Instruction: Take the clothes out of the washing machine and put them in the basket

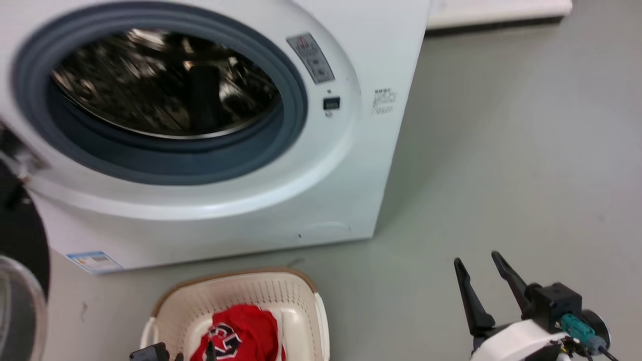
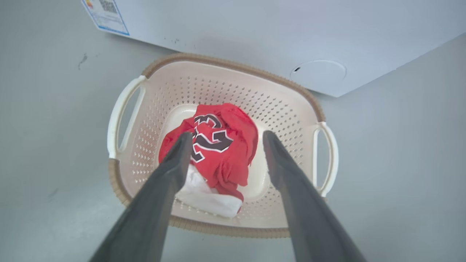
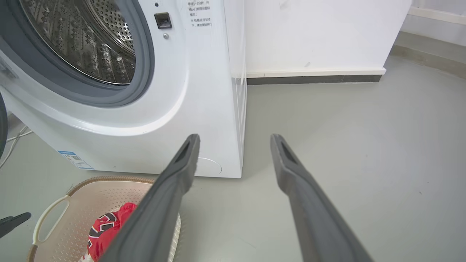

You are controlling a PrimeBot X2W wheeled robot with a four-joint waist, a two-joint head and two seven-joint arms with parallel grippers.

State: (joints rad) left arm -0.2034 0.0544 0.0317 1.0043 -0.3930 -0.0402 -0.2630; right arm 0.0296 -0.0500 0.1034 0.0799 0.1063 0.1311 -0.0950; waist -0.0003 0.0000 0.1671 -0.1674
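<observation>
At the far left edge of the head view the black-framed glass door (image 1: 20,281) stands swung open. Beside it the white washing machine (image 1: 210,210) shows its grey-rimmed porthole and shiny perforated drum (image 3: 91,43). On the grey floor (image 1: 501,150) just in front of the machine sits the cream basket (image 2: 233,83), with its brown rim near the machine's base. A crumpled red garment (image 2: 225,145) with black and white lettering lies on the basket's bottom, with white fabric at one edge. The left claw (image 2: 225,140) hangs above the basket, released, its fingers spread to either side of the garment. Well to the right, the right claw (image 1: 477,258) hovers over bare floor, likewise released with its fingers apart.
</observation>
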